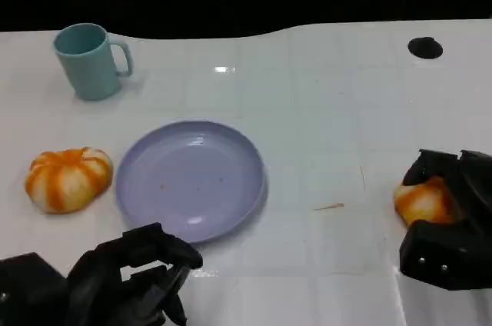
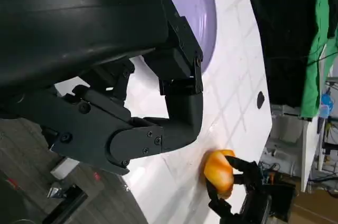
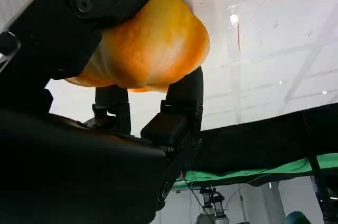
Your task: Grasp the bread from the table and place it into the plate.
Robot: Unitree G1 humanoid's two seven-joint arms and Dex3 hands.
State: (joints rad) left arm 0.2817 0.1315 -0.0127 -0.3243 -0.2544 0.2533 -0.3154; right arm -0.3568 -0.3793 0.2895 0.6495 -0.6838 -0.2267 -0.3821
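White table [image 1: 323, 134], tiled grid pattern, far edge against a dark backdrop.

Lavender plate [image 1: 191, 178] sits near the middle of the table, nothing in it.

Right hand [image 1: 442, 222] is at the right edge of the table, fingers wrapped around an orange-and-white bread roll [image 1: 423, 200]. Right wrist view shows the roll clamped between the fingers [image 3: 185, 94], well apart from the plate.

Left hand [image 1: 131, 276] is at the near edge, just in front of the plate, fingers curled in and holding nothing.

2nd bread roll [image 1: 68, 178] lies near the left edge, just beside the plate rim, not touching it.

Teal mug [image 1: 91, 61] stands upright near the far left corner, handle pointing right.

Small black round mark [image 1: 424, 48] near the far right corner.
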